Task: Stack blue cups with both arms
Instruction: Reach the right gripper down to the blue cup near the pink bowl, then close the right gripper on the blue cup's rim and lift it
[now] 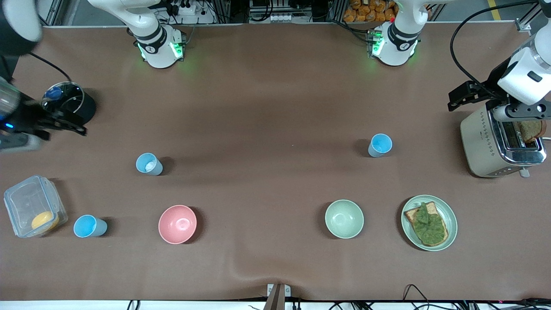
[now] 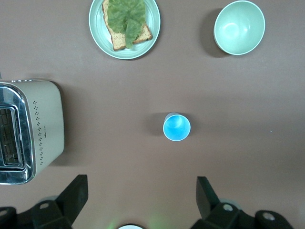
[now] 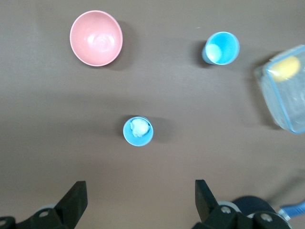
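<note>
Three blue cups stand upright and apart on the brown table. One with a white patch inside (image 1: 149, 164) is toward the right arm's end; it also shows in the right wrist view (image 3: 138, 131). A second (image 1: 89, 226) stands nearer the front camera beside a clear box, also in the right wrist view (image 3: 221, 47). The third (image 1: 380, 145) is toward the left arm's end, also in the left wrist view (image 2: 177, 127). My left gripper (image 1: 467, 95) (image 2: 141, 191) is open and empty, high beside the toaster. My right gripper (image 1: 64, 122) (image 3: 140, 193) is open and empty, high over the right arm's end.
A pink bowl (image 1: 177, 224) and a pale green bowl (image 1: 344, 218) sit near the front. A plate (image 1: 450, 224) holds toast with greens. A toaster (image 1: 486, 146) stands at the left arm's end. A clear lidded box (image 1: 26, 202) and a black round pot (image 1: 84, 107) stand at the right arm's end.
</note>
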Tool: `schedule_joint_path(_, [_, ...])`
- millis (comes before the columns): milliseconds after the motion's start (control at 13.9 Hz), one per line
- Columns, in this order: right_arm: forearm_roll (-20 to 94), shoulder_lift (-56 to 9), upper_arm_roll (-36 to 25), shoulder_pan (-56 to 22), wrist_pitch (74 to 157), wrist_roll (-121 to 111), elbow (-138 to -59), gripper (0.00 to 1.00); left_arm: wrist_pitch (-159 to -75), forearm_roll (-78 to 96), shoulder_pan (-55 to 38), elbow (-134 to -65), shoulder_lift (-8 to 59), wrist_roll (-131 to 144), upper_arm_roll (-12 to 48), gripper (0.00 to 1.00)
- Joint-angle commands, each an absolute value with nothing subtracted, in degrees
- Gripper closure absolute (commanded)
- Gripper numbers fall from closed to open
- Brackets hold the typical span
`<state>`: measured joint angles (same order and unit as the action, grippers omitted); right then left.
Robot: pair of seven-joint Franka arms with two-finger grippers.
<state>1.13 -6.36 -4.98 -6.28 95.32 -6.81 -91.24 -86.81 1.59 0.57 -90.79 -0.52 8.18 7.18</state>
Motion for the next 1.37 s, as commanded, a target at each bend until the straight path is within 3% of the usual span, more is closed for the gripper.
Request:
schedule_joint_path(0, [1.4,-5.9,-5.2,-8.1,104.1,-5.9,-100.1,0.00,-86.0,0.5,0.7,-90.3,-0.9,8.6,7.5,0.00])
schedule_joint_path(577, [2.1,-16.6,-5.2,-10.7,115.4,-5.6,-105.5,0.00,-86.0,0.6,0.7,-90.3,-1.0,8.6,7.5,0.00])
schedule_joint_path(865, [3.3,-16.9,-5.2,-12.4,135.8,-0.2,-119.4,0.00,-86.0,0.9,0.8,-90.4,-1.0,8.6,7.5,0.00])
schedule_joint_path(1009, [3.3,-17.6,-5.3,-15.8,141.7,5.9,-123.8,0.00,-85.9,0.9,0.8,-90.4,-1.0,8.6,7.5,0.00])
schedule_joint_path(1298, [3.3,-17.8,-5.3,-16.0,140.0,6.9,-124.2,0.00,-85.8,0.9,0.8,-90.4,-1.0,8.6,7.5,0.00])
